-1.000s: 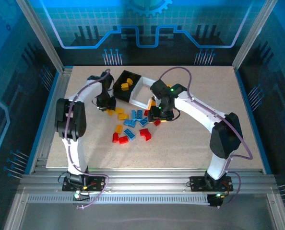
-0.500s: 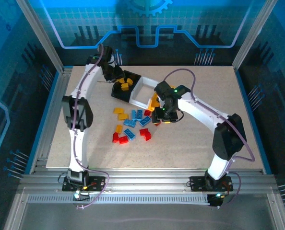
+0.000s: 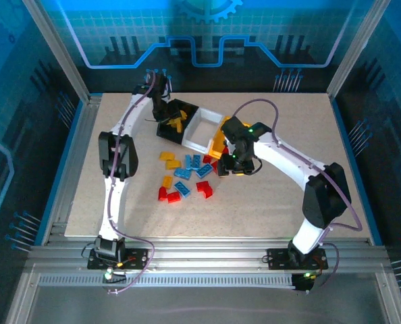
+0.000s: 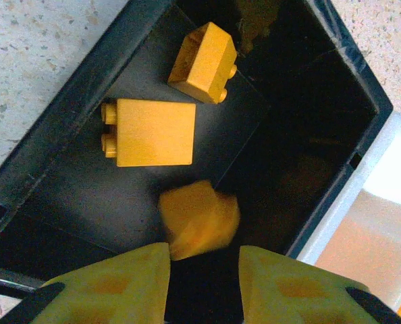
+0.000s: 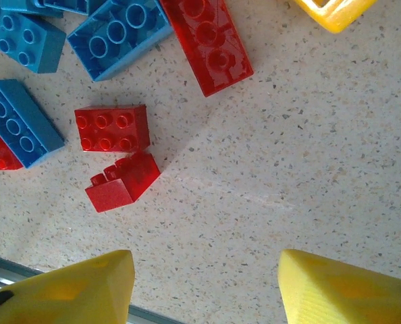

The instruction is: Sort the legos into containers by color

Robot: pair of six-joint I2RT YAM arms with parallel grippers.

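Blue-lit panels and aluminium posts enclose a speckled beige worktop (image 3: pixel 288 202). Two white arms reach across it from the near edge.

Three small open plastic bins stand joined in a row toward the far side: a black bin (image 4: pixel 79 196), a white bin (image 3: pixel 200 130) and a yellow bin (image 3: pixel 219 137). The right arm partly hides the yellow one.

The left claw (image 4: pixel 204 253) hangs directly over the black bin. Its yellow fingers (image 4: pixel 119 287) stand a narrow gap apart and clamp nothing. Just beyond their tips is a blurred yellow-orange plastic brick (image 4: pixel 199 217), free of both fingers. Further ahead of that claw, two more yellow-orange bricks lie on the bin floor. The flat square one (image 4: pixel 150 133) is nearer, and the smaller tilted one (image 4: pixel 204 62) is beyond it.

The right claw (image 5: pixel 207 260) hovers over bare worktop beside the yellow bin. Its jaws are spread wide with nothing between them.

Ahead of the right claw and to its left lie loose legos:
- a long red brick (image 5: pixel 207 40) lies farthest ahead;
- a large blue brick (image 5: pixel 116 30) sits beside the long red one;
- a red six-stud brick (image 5: pixel 113 128) is closer;
- a small red brick (image 5: pixel 123 181) touches the six-stud one and lies nearest the left fingertip;
- another blue brick (image 5: pixel 18 121) is further left.

Seen from above, the remaining scatter of red, blue and yellow-orange bricks (image 3: pixel 187 177) spreads to the left of the right claw, between the two arms.
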